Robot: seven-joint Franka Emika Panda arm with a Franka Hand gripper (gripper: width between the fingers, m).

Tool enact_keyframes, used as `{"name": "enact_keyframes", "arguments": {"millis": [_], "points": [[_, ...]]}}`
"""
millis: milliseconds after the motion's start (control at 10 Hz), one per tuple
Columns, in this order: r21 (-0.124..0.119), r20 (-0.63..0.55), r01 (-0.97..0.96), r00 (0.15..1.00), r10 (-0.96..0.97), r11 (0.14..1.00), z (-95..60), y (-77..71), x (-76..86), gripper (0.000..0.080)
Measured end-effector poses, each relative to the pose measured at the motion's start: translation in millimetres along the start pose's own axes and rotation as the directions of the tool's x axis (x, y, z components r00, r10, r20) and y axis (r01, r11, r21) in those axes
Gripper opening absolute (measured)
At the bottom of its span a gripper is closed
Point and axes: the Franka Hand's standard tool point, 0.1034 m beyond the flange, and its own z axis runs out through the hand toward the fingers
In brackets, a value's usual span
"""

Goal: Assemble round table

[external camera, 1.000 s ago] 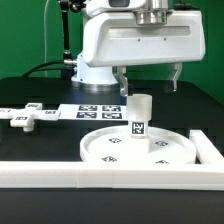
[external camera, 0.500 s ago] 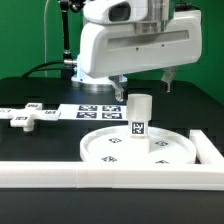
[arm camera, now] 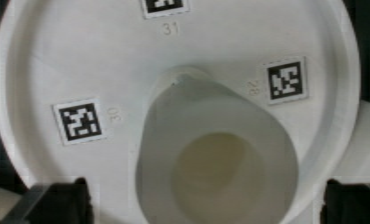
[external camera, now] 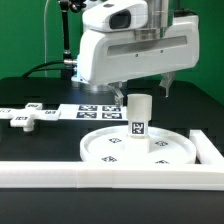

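Before a green wall (external camera: pixel 208 40), the black table (external camera: pixel 30 92) bears the disc (external camera: pixel 172 152).

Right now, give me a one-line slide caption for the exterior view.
Open gripper hovers over the upright post on the round disc; cross-shaped piece lies apart at the exterior view's left.
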Motion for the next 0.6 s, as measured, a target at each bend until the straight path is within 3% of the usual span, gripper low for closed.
{"name": "enact_keyframes", "arguments": {"millis": [600], "points": [[-0.015, -0.024, 0.047, 0.999, -0.047, 0.999, 7.7, 1.5, -4.0, 0.0649]]}}
